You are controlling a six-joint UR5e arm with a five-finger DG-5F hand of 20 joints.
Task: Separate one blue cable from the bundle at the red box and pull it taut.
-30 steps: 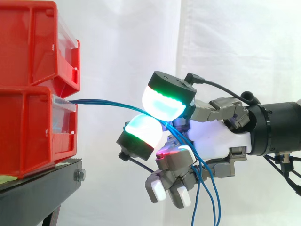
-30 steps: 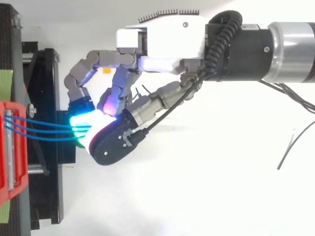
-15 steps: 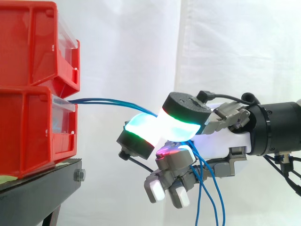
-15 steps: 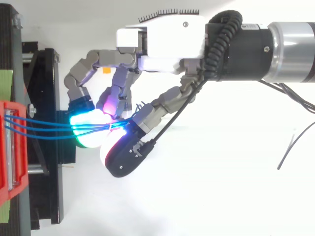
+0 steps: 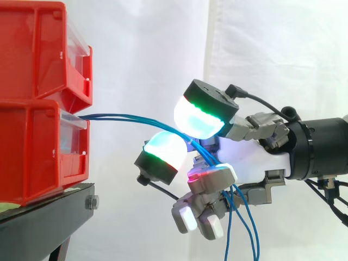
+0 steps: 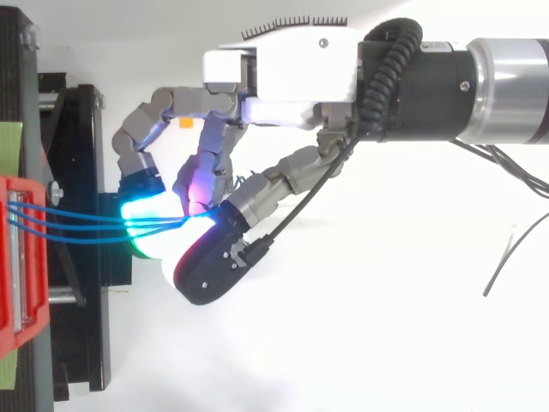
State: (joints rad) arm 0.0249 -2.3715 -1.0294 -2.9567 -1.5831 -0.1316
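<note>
- Three thin blue cables (image 5: pixel 125 116) (image 6: pixel 77 225) are coming out of the front of the lower red plastic bin (image 5: pixel 32 157), over its clear front lip, and are running side by side towards the robot's hand (image 5: pixel 250 163) (image 6: pixel 292 77).
- The lower bin is sitting on a black metal stand (image 5: pixel 49 217), and a second red plastic bin (image 5: pixel 32 49) is resting on top of it.
- In the side view the cables are arching gently downward and are passing between two large glowing fingertips (image 5: pixel 198 117). One green-edged pad is sitting above them and a cyan-green pad is sitting below and nearer the bins.
- A narrow gap is showing between those two pads, and the cables are threading through it close to both. I cannot tell whether either pad is pressing on them.
- Behind the pads the cables are bending steeply down across the white palm, passing beside a curled finger that is glowing red. They are hanging loose below the hand towards the bottom edge.
- The hand's fingers are curling around the bundle, so all three cables are lying inside the hand's grasp and none is standing apart from the others.
- In the top view the cables are fanning slightly at the bin (image 6: pixel 17 257) and converging where they are meeting the glowing pads.
- The span between the bin and the hand is curving, not straight.
- A white curtain (image 5: pixel 272 54) is hanging behind everything.
</note>
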